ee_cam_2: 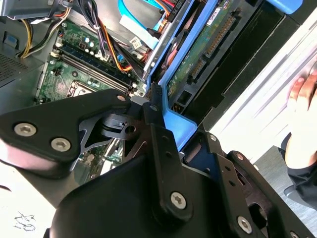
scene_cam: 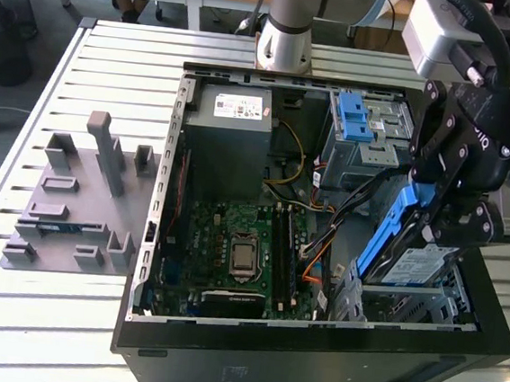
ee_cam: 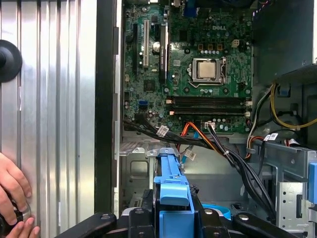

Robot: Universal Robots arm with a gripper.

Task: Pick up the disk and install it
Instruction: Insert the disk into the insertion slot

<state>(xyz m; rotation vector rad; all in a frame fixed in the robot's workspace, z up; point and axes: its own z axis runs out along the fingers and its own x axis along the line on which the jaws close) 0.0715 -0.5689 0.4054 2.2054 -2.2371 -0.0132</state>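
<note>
Pick-up stage complete, installation unfinished. You see the claw (scene_cam: 421, 205) pressed together on the blue carrier frame of the disk (scene_cam: 408, 260), pinching it, so you may judge the lifting step as done.

The disk hangs tilted inside the open computer case (scene_cam: 265, 365), in the case's corner on the exterior view's right and nearest that camera. Its labelled face is turned towards the exterior camera. Its lower end reaches the mouth of the drive bay (scene_cam: 425, 302) in that same corner of the case. You cannot tell whether it touches the bay's metal. Since the disk does not lie level in the bay, you should read the installing as not yet finished.

Relative to the claw, the disk extends downward and away. The claw grips its upper end, and the body runs below into the case. In the second wrist view, note the blue frame caught between the fingers (ee_cam_2: 156, 126), with the disk's green circuit side stretching beyond them.

The motherboard (scene_cam: 232, 243) lies in the case beside the bay, apart from the claw. A person's hand (ee_cam: 12, 191) rests on the surface (ee_cam: 54, 99) outside the case wall.
</note>
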